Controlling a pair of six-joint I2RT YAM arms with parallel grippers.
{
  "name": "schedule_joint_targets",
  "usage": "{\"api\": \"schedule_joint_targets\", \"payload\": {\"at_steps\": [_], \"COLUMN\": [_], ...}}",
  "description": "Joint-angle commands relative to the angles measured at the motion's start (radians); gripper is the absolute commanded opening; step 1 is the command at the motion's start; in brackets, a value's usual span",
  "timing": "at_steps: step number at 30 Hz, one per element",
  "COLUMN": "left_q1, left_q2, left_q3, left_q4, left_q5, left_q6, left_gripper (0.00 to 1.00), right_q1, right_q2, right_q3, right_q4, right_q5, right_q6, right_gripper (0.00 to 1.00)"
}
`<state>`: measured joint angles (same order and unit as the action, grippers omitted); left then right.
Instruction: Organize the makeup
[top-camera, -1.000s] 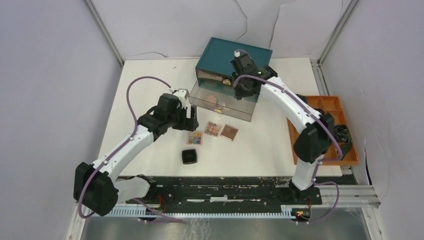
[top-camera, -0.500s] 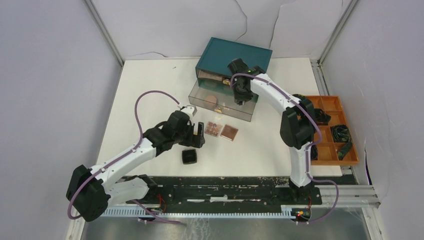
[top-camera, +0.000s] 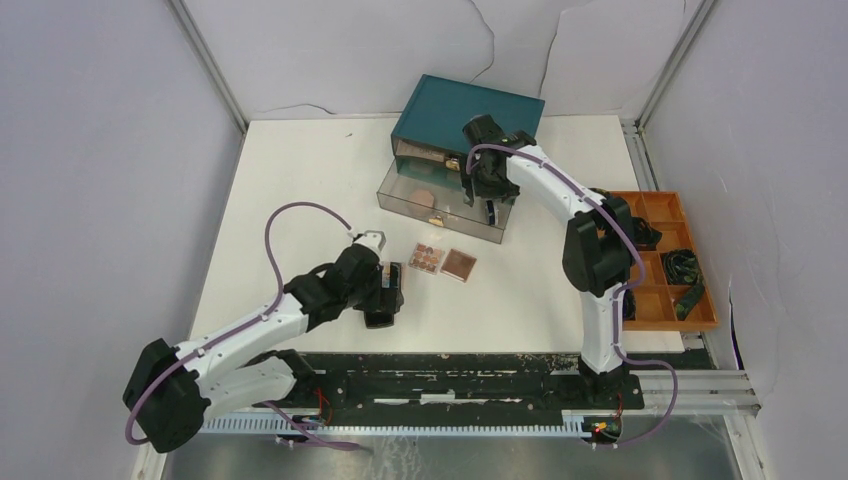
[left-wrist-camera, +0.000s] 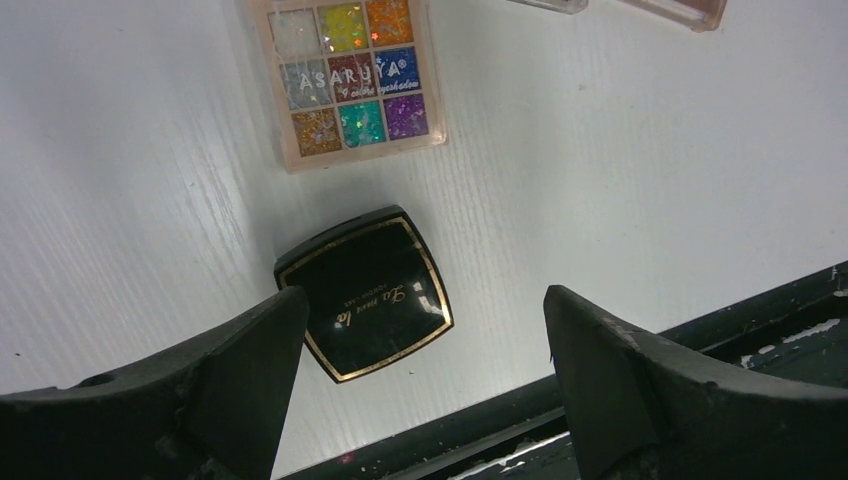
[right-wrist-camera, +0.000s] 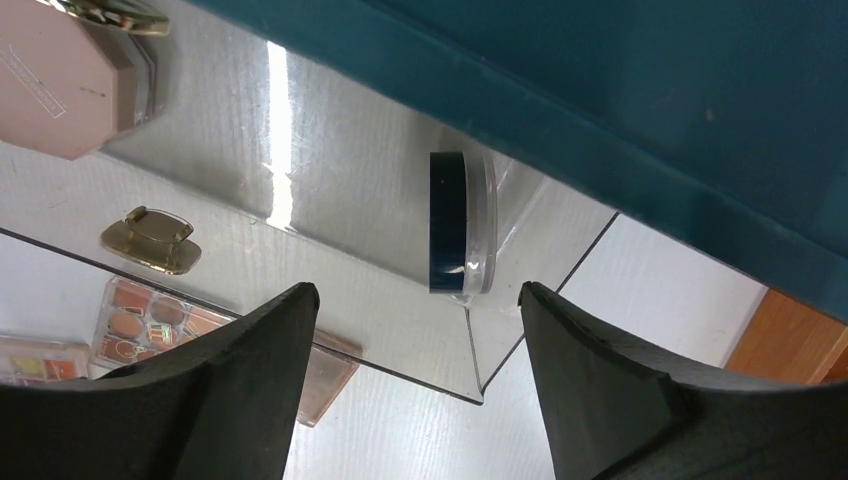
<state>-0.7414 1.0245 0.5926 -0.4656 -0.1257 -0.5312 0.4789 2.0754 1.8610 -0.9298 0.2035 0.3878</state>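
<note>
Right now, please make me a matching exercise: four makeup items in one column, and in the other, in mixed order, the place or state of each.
1. black square compact
2. glitter palette
3. dark blue round compact
4. pink octagonal compact

a. standing on edge in the clear drawer
b. on the table, nine coloured squares
c. lying flat in the clear drawer
d. on the table, gold-line border

Pairs: 1-d, 2-b, 3-a, 4-c
</note>
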Motion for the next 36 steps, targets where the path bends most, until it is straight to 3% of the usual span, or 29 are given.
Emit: {"api": "schedule_joint_targets", "payload": {"at_steps": [1, 13, 17, 21, 36], "left_q1": [-0.041, -0.088, -0.088, -0.088, -0.091], "left_q2": [-0.043, -0.079, 0.012, 0.076, 0.266], "left_q3": [-0.011, -0.046, -0.043, -0.042, -0.019], "left_q4": [0.016, -0.093, -0.059, -0.018, 0.057], "left_q5": [-0.052, -0.271, -0.24, -0.215, -0.164], "left_q6": [-0.102, -0.257, -0.269, -0.293, -0.313], "left_gripper": [0.94, 0.96, 0.98, 0.98, 0.94], "right_q1": [0.006, 0.005, 0.006, 0.004, -0.004], "right_q2": [-0.022, -0.081, -0.095, -0.107, -0.222], "right_q3": [-0.002, -0.055, -0.059, -0.056, 0.013], "right_q4": [0.025, 0.011, -0.003, -0.01, -0.025], "right_q5": [-0.003, -0.038, -0.03, 0.002, 0.002], "right_q6": [-0.01, -0.074, -0.099, -0.119, -0.123], "right_gripper": [0.81, 0.84, 0.85, 0.94, 0.96]}}
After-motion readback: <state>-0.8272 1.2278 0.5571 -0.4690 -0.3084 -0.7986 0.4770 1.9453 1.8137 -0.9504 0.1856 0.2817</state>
